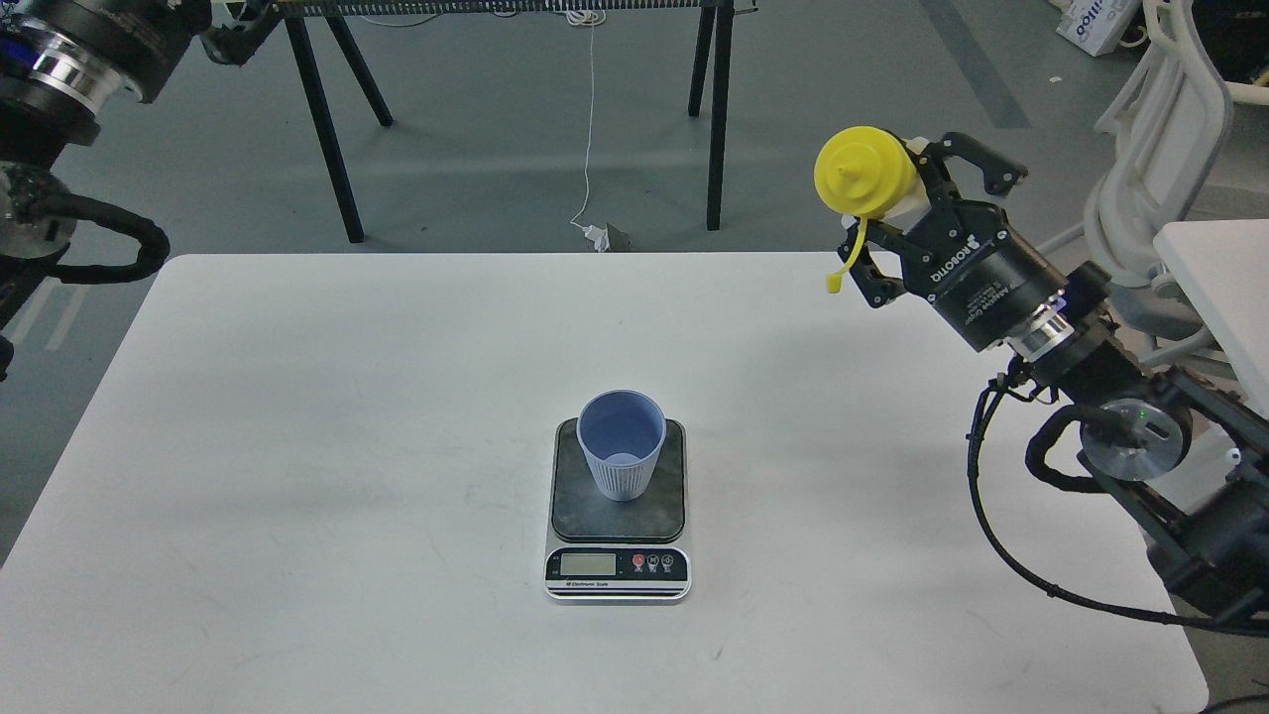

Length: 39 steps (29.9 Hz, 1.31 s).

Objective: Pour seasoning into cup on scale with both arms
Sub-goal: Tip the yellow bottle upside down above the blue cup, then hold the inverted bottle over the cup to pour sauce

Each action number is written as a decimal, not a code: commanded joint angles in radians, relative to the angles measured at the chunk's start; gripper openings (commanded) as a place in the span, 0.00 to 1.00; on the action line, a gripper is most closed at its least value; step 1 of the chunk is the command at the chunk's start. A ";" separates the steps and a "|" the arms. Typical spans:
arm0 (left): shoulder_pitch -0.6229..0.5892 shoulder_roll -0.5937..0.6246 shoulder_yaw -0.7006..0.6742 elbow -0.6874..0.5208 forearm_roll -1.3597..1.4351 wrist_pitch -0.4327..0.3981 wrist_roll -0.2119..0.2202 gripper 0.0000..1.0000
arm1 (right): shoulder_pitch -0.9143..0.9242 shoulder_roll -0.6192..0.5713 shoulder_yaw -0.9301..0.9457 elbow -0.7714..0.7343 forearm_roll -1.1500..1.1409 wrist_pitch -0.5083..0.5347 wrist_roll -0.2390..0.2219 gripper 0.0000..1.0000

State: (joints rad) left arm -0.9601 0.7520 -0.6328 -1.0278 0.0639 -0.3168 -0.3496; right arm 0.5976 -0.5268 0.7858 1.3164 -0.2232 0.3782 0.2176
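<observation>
The light-blue ribbed cup stands upright and looks empty on the dark plate of the scale, at the table's middle front. My right gripper is shut on the yellow seasoning bottle, held high above the table's far right, well right of the cup. The bottle is tipped with its cone nozzle toward me; its small cap hangs open on a strap. My left gripper is a dark shape at the top left, far from the cup; its fingers cannot be told apart.
The white table ends at its far edge behind the scale. Beyond it stand black trestle legs and a white cable on the grey floor. A white chair and another white tabletop are at the right.
</observation>
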 commanded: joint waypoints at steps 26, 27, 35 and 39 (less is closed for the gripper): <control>0.011 0.024 -0.039 0.000 -0.003 0.002 0.000 0.99 | 0.835 0.128 -0.990 -0.042 -0.751 -0.395 -0.050 0.30; 0.011 0.024 -0.039 0.000 -0.003 0.002 -0.002 0.99 | 0.850 0.146 -1.022 -0.042 -0.765 -0.424 -0.050 0.30; 0.011 0.026 -0.057 0.000 -0.006 0.001 -0.002 0.99 | 0.913 0.284 -1.188 -0.062 -0.792 -0.536 -0.050 0.28; 0.012 0.029 -0.057 0.000 -0.007 0.002 -0.005 0.99 | 0.910 0.306 -1.203 -0.077 -0.811 -0.539 -0.050 0.26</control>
State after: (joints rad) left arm -0.9482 0.7772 -0.6897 -1.0278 0.0572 -0.3158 -0.3510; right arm 1.5099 -0.2350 -0.4059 1.2483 -1.0238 -0.1564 0.1672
